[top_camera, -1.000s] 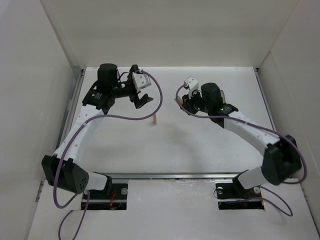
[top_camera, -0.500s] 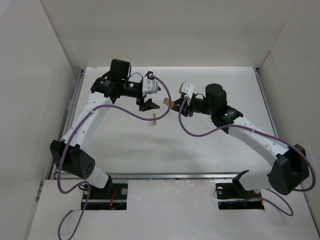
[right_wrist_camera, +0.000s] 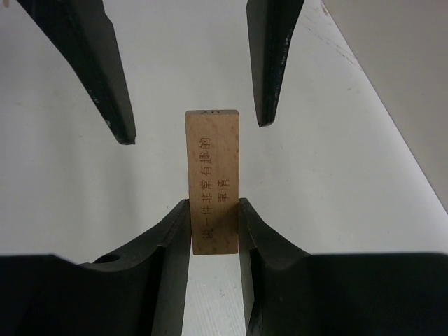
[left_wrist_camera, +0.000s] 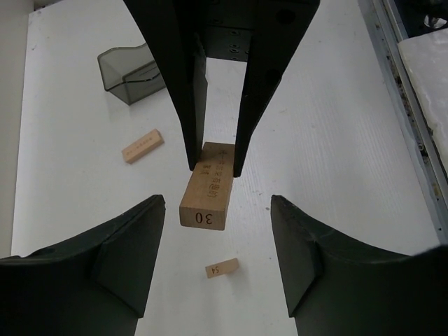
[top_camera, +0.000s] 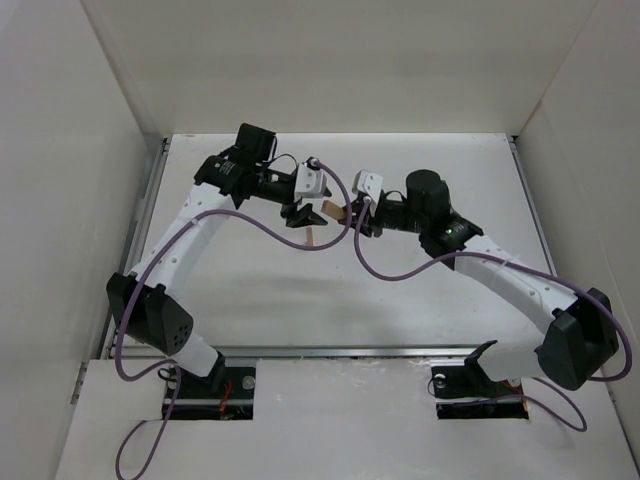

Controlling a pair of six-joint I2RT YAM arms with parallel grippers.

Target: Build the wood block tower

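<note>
Right now the two white arms meet over the middle of the white table (top_camera: 420, 310). The left arm (top_camera: 185, 235) rises from the lower left, bends near the upper left and stretches rightward. The right arm (top_camera: 500, 268) sweeps up from the lower right and points leftward. The left gripper (top_camera: 304, 214) has its jaws spread wide on either side of the held block's free end, not touching it. The right gripper (right_wrist_camera: 213, 206) pinches a light-tan rectangular wooden block (left_wrist_camera: 208, 185), stamped 30, by one end, clear of the table. A second ago the grippers were well apart; both have since closed in toward centre frame. In the left wrist view a translucent dark grey plastic container (left_wrist_camera: 133, 66) sits upper left, with a flat tan plank (left_wrist_camera: 142, 146) just below it. A thin tan upright block (top_camera: 311, 237) stands just below the grippers, unmoved.
</note>
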